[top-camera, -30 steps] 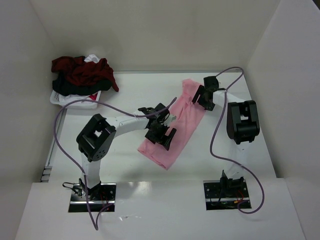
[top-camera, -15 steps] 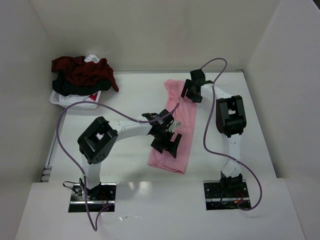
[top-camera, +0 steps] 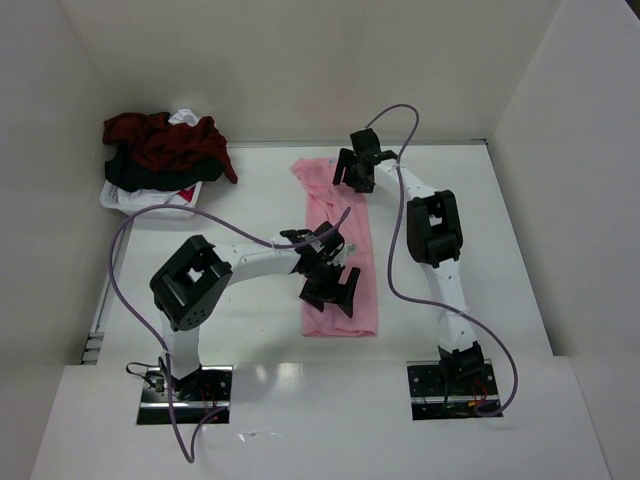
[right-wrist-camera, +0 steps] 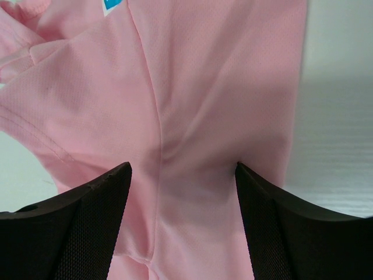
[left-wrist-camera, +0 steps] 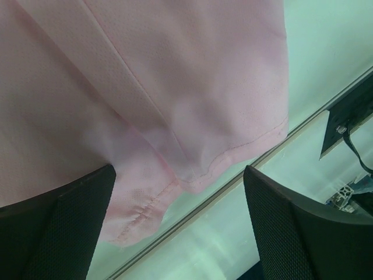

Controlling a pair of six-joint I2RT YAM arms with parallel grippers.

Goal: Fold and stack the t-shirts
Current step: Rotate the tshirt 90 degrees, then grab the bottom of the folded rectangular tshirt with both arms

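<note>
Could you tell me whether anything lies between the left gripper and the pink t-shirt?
Nothing visible does. The left gripper hangs directly over the near end of the pink t-shirt, its fingers open, with the shirt's cloth and some bare table showing between them.

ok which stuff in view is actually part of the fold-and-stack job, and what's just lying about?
Part of the job:
- pink t-shirt, spread lengthwise mid-table under both arms
- heap of dark red, black and white shirts at the far left
- small white basket under that heap

Just lying about:
- nothing in view
</note>
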